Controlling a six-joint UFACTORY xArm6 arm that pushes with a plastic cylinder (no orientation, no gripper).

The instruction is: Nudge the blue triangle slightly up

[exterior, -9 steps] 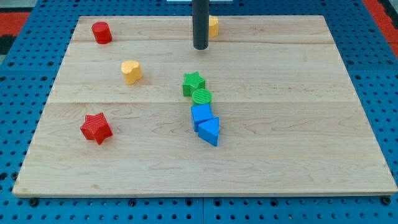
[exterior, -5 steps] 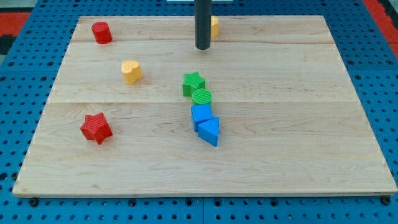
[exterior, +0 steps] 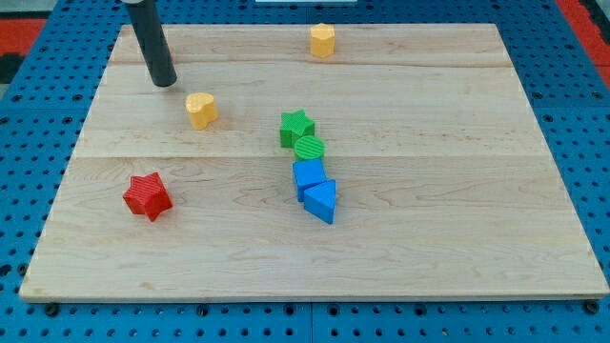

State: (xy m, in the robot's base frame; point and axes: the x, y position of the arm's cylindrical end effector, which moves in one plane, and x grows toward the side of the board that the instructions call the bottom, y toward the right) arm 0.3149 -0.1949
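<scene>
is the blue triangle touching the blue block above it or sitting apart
Touching: the blue triangle sits flush against the blue block, no wood visible between them. My tip is far off toward the view's upper left.

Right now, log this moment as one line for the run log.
tip: view's upper left, left of yellow heart | blue triangle: untouched, against blue cube | nudge: not yet done
</scene>
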